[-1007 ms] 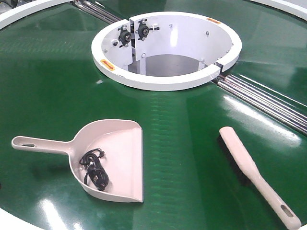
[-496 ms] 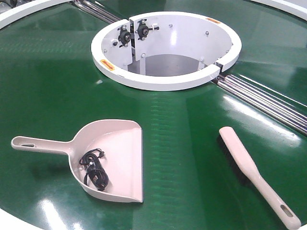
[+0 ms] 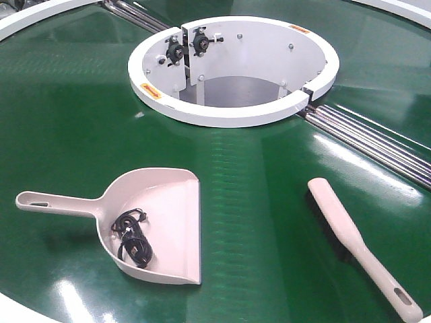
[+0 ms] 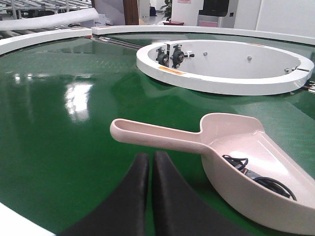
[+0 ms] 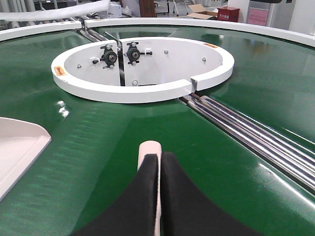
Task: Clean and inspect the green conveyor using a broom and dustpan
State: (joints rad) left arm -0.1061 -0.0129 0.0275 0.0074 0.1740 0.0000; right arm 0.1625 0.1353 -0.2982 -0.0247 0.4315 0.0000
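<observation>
The dustpan (image 3: 165,208) lies on the green conveyor (image 3: 67,121) at front left, its handle pointing left and a black coiled cable (image 3: 133,241) inside it. The broom (image 3: 350,239) lies flat at front right, handle end toward the near edge. Neither gripper shows in the front view. In the left wrist view my left gripper (image 4: 150,155) is shut and empty, well short of the dustpan's handle (image 4: 157,137) and high above the belt. In the right wrist view my right gripper (image 5: 160,156) is shut, lined up behind the broom's rounded far end (image 5: 149,147), which shows past the fingertips.
A white ring-shaped opening (image 3: 229,113) with two black bearing mounts sits behind the tools. Steel roller rods (image 3: 377,141) run from it toward the right. The belt's white rim (image 3: 13,313) curves along the near left edge.
</observation>
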